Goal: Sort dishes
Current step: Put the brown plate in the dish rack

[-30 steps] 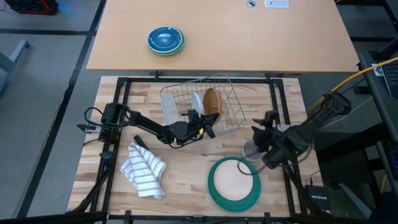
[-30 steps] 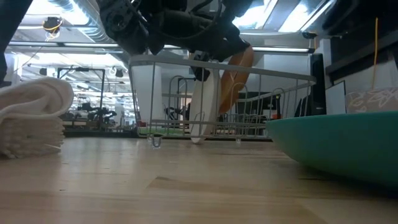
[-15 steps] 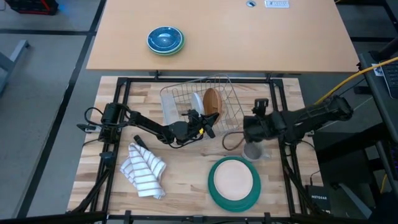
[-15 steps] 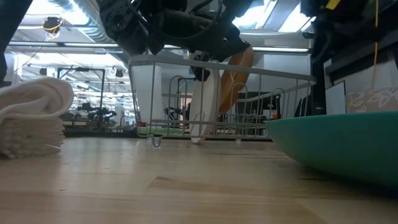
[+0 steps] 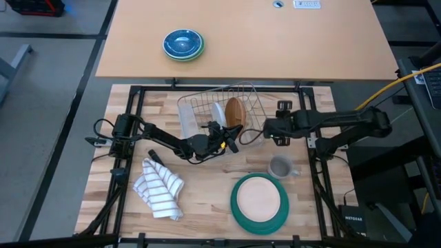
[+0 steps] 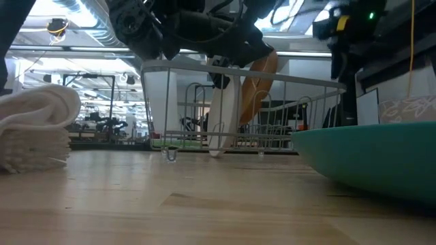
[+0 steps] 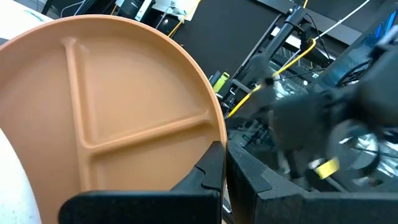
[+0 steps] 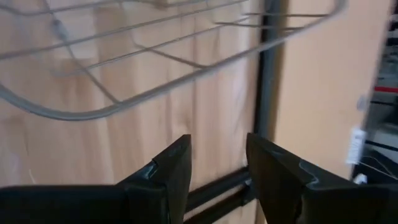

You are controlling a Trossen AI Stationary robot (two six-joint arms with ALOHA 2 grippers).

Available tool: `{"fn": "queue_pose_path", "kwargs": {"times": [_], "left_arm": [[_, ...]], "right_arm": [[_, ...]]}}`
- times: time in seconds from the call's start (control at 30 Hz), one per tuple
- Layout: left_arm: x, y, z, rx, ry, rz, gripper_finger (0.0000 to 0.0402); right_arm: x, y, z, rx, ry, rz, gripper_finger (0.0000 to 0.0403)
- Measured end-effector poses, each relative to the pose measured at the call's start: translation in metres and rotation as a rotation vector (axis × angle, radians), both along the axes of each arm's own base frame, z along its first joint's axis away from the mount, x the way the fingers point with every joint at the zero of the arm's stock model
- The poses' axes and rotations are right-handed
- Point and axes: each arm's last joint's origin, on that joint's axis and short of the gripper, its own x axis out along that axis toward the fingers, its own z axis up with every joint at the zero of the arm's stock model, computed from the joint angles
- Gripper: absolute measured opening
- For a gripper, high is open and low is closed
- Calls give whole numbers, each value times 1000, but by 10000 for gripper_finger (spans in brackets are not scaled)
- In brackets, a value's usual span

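A wire dish rack stands on the wooden table. In it stand a white plate and a tan divided plate on edge, seen also in the low view as the white plate and the tan plate. My left gripper is shut at the tan plate's near rim. A dark green plate with a pale inside lies flat near the front edge. My right gripper hovers open beside the rack's right side, above the table, with nothing between its fingers. My left gripper pinches the tan plate's rim between its two fingers, one finger on the divided face and the other behind. The fingers come nearly level from the table's near left. The plate stands on edge in the rack, leaning a little.
A grey mug stands between the rack and the green plate. A striped cloth lies at the near left. Blue bowls are stacked on the far table. The black frame bar runs along the table's right side.
My right gripper has swung from over the mug toward the table's far edge and left, up to the rack's right side, staying open. The mug now shows uncovered. My left gripper and both racked plates have kept still.
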Motion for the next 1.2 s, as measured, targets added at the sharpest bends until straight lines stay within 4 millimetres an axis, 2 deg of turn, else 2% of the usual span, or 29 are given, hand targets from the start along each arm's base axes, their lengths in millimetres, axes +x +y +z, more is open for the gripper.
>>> {"fn": "queue_pose_path", "kwargs": {"times": [0.2,0.33,0.73,1.2], "left_arm": [[0,0,0,0,0,0,0],[0,0,0,0,0,0,0],[0,1,-1,-2,3,14,0],[-1,-4,-1,26,24,6,0]], "right_arm": [[1,-11,-32,96,18,33,159],[2,-11,-42,119,8,52,159],[16,-6,-41,289,-113,213,159],[15,-6,-41,285,-102,213,159]]}}
